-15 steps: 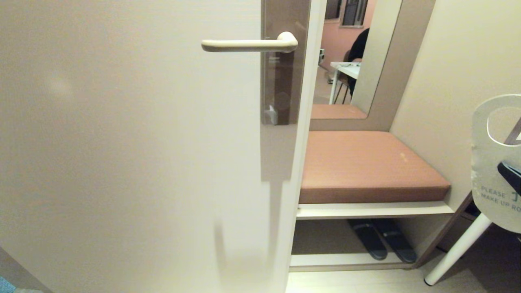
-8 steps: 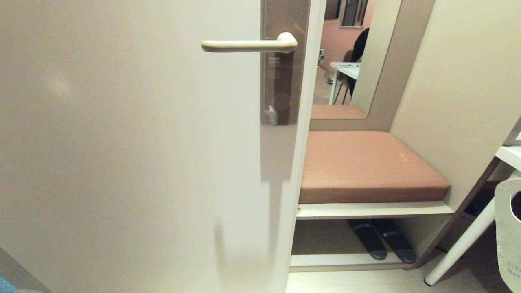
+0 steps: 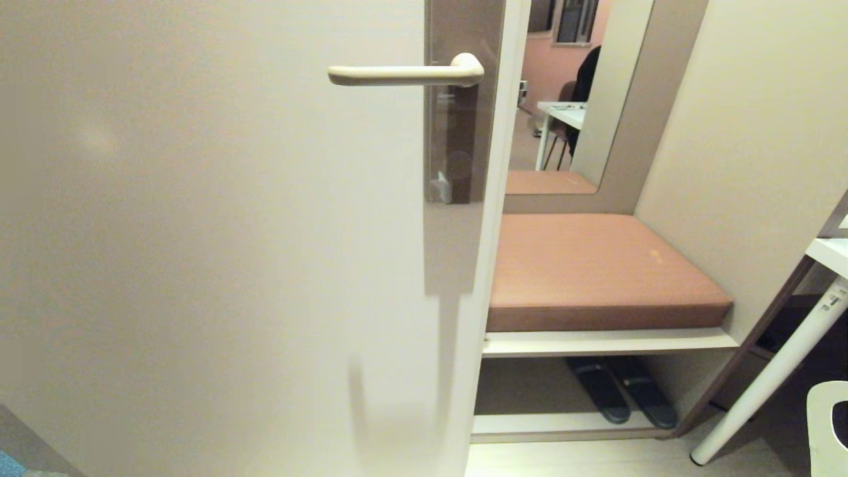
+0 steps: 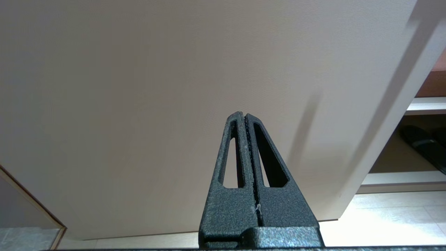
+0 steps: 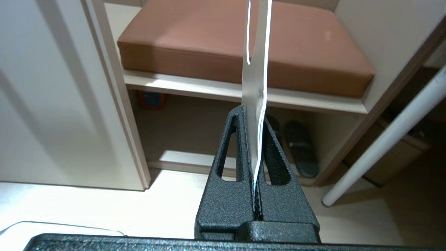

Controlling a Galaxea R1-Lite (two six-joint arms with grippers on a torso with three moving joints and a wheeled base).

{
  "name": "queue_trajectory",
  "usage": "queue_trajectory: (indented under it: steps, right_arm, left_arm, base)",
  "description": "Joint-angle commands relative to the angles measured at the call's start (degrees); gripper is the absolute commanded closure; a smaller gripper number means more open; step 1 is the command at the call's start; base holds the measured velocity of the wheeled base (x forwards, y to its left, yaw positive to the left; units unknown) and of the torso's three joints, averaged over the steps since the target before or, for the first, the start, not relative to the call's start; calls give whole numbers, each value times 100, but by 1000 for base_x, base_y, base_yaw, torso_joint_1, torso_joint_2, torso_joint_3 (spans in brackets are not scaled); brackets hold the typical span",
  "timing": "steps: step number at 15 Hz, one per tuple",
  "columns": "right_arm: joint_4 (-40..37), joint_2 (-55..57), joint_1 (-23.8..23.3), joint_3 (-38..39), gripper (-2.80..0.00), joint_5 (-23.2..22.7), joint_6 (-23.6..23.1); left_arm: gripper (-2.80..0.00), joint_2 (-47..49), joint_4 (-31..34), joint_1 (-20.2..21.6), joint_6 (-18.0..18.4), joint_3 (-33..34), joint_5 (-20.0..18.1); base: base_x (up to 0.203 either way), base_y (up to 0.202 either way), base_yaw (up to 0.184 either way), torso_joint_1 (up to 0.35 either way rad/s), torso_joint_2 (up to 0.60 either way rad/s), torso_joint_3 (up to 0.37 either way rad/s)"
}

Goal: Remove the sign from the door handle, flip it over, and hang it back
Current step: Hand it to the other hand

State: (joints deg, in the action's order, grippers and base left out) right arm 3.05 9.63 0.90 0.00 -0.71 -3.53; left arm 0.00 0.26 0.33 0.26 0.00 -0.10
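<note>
Right gripper [image 5: 256, 120] has its jaws pinched tight on the sign [image 5: 256, 80], holding it edge-on by the lower end, the hole end standing clear of the fingertips. In the head view only a white corner of the sign [image 3: 828, 424] shows at the bottom right, well apart from the door handle [image 3: 404, 73], which is bare. Left gripper [image 4: 245, 120] is closed on nothing, parked low facing the door [image 3: 199, 232].

Risks from here:
- Thin card gripped at one end, so it can flex or pivot in the jaws on the way up; the oval hole would then miss the lever tip.
- Which face points outward can't be read in either view (edge-on in the wrist view, nearly out of frame in the head view), so it could go back unflipped.
- The white table leg [image 3: 768, 391] and the bench cushion [image 3: 596, 265] sit near the sign; a sweep toward the handle could clip either and knock the card loose.
- Pushing on the lever could swing the door.
</note>
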Motion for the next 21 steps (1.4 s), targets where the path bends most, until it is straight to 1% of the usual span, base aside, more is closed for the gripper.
queue_trajectory:
  steps: [1, 3, 6, 21]
  right_arm:
    - [-328, -488, -67, 0, 0, -13, 38]
    - [-331, -532, -73, 0, 0, -11, 52]
    - [-324, -947, -81, 0, 0, -17, 43]
    - [-331, -963, -81, 0, 0, -8, 81]
  left_arm:
    - [0, 0, 0, 2, 0, 0, 1]
    - [0, 0, 0, 2, 0, 0, 1]
    - [0, 0, 0, 2, 0, 0, 1]
    - [0, 0, 0, 2, 0, 0, 1]
  base:
    - [0, 0, 0, 0, 0, 0]
    - [0, 0, 0, 0, 0, 0]
    - [0, 0, 0, 0, 0, 0]
    - [0, 0, 0, 0, 0, 0]
